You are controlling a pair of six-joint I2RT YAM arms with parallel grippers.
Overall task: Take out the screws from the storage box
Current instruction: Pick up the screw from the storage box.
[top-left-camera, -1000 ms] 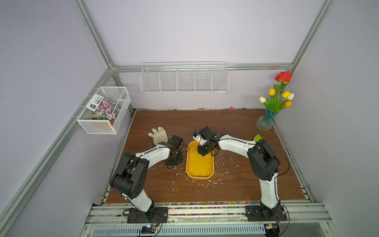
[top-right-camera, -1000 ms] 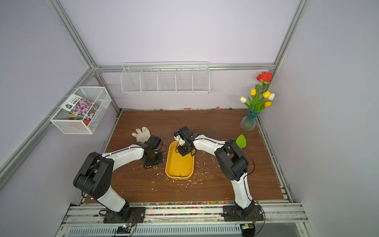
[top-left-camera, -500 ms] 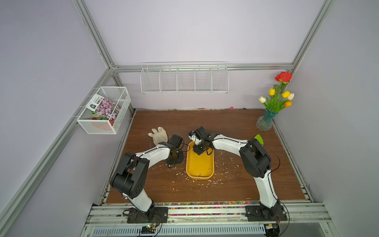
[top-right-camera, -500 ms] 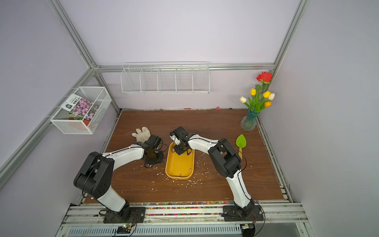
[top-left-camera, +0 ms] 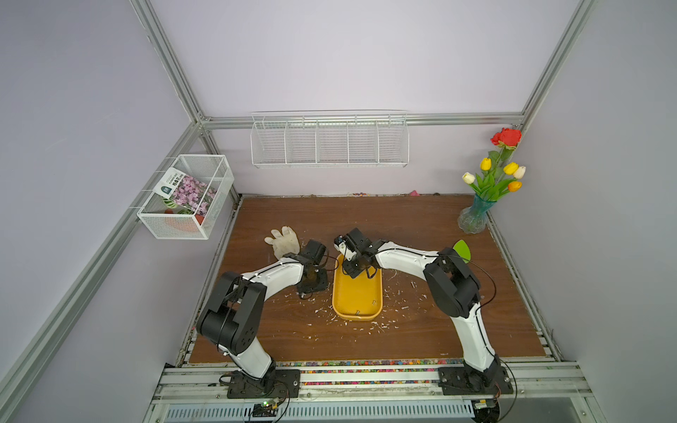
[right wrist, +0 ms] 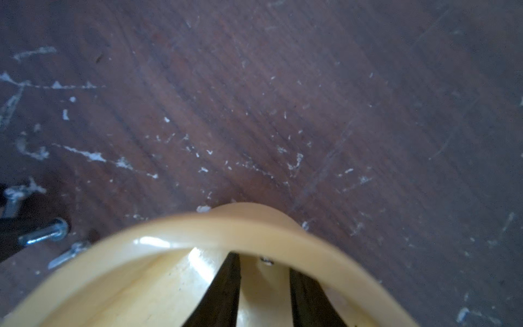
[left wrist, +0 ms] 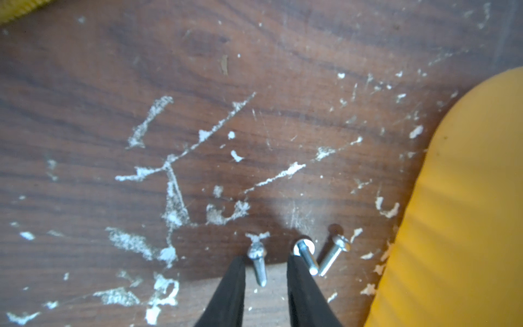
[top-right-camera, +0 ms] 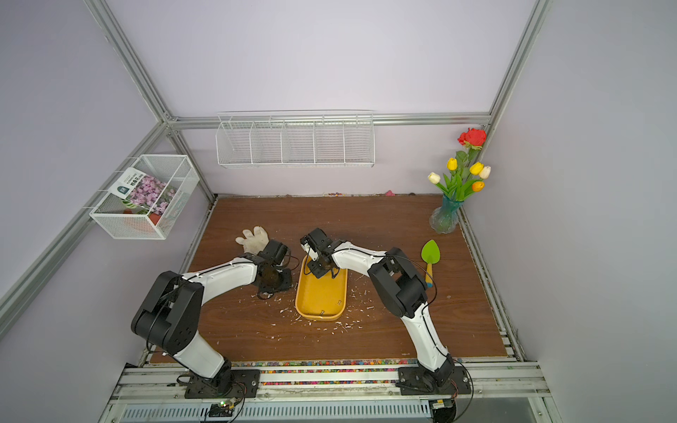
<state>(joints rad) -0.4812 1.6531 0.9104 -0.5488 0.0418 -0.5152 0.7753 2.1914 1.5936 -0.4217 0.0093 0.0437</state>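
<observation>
Brown wood-grain table (top-left-camera: 421, 227), strewn with white flakes (left wrist: 169, 203).

Left gripper (left wrist: 266, 259): jaws parted, pinching nothing, low over the wood just outside the left wall of the storage box (left wrist: 467, 212). One screw (left wrist: 259, 269) lies loose in the gap between the fingers, shank running along them, head away from the wrist. A second (left wrist: 307, 256) touches the outer side of one finger; a third (left wrist: 334, 254) lies just beside it, toward the box. Three out.

Right gripper (right wrist: 264, 271): jaws likewise parted, nothing clasped, tips down inside the far end of the box. A screw (right wrist: 266, 260) sits just past the tips against the curved end wall, in line with the gap. Only a glint shows; long axis cannot be told.

Both top views: two more screws (top-left-camera: 373, 302) (top-right-camera: 340, 302) on the box floor at its near end, well apart from both grippers.

Judgement: the right arm is nearer to everything remaining inside. Its next pick looks to be the far-wall screw, straight ahead of the jaws: a short push forward and down before closing. Wall curvature may crowd the fingertips.
</observation>
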